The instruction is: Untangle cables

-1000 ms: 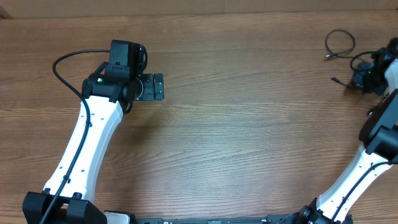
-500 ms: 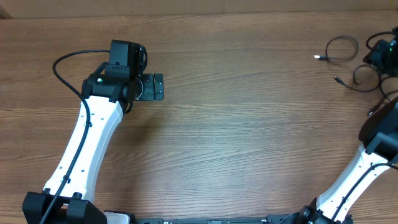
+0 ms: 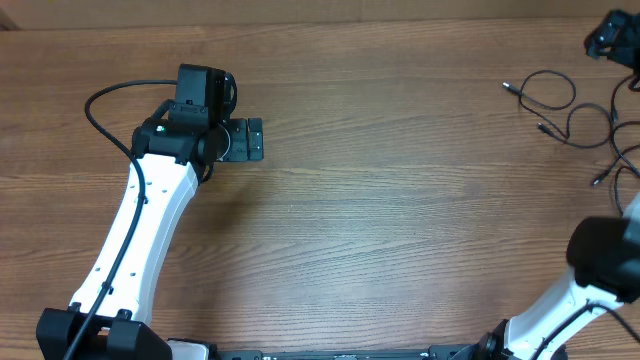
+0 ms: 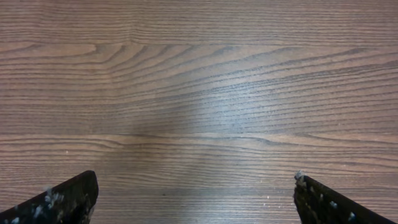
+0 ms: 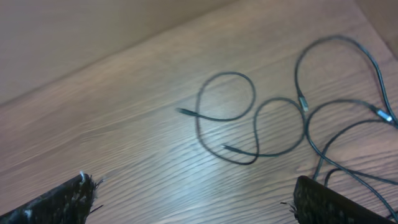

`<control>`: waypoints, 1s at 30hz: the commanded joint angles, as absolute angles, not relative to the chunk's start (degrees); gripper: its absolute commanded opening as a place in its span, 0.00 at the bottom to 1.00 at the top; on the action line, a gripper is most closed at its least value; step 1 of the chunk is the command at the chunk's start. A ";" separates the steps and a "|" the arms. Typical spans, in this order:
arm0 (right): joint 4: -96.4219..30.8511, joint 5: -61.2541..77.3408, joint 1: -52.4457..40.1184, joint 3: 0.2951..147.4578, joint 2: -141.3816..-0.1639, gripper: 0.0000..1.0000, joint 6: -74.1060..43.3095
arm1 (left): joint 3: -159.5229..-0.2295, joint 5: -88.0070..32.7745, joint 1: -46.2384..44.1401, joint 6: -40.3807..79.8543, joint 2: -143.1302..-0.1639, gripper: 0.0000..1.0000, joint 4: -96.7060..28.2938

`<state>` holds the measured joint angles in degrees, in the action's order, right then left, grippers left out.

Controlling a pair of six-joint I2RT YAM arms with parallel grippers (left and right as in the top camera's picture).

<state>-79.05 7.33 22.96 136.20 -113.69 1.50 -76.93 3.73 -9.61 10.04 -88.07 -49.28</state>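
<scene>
Several thin black cables lie in loose overlapping loops on the wooden table at the far right. The right wrist view shows them spread ahead of my right gripper, their small plug ends lying free. That gripper hovers at the far right corner, jaws wide open, holding nothing. My left gripper rests over bare wood at the left, far from the cables. In its wrist view the left gripper is open with only table between its fingers.
A thicker black arm cable arcs beside the left arm. The table's far edge runs along the top of the overhead view, close behind the right gripper.
My right gripper has opened, let go of the cables, and moved up toward the far right corner. The cables have spread out on the table. The left arm has not moved.
</scene>
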 commanded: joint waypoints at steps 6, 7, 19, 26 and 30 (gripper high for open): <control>-86.59 8.21 17.37 137.38 -108.01 1.00 1.21 | -77.41 4.47 -9.37 8.80 -87.31 1.00 -49.08; -87.59 8.80 16.93 137.38 -108.01 1.00 1.23 | -77.41 4.47 -9.37 8.80 -87.33 1.00 -49.08; -97.01 24.60 10.57 137.27 -108.01 1.00 1.23 | -77.41 4.47 -9.37 8.80 -87.31 1.00 -49.06; -97.01 25.82 7.86 137.21 -108.03 1.00 -0.97 | -77.41 4.47 -9.37 8.80 -87.33 1.00 -49.06; -96.86 25.74 5.87 137.21 -108.07 1.00 -3.25 | -77.41 4.47 -9.37 8.80 -87.33 1.00 -49.06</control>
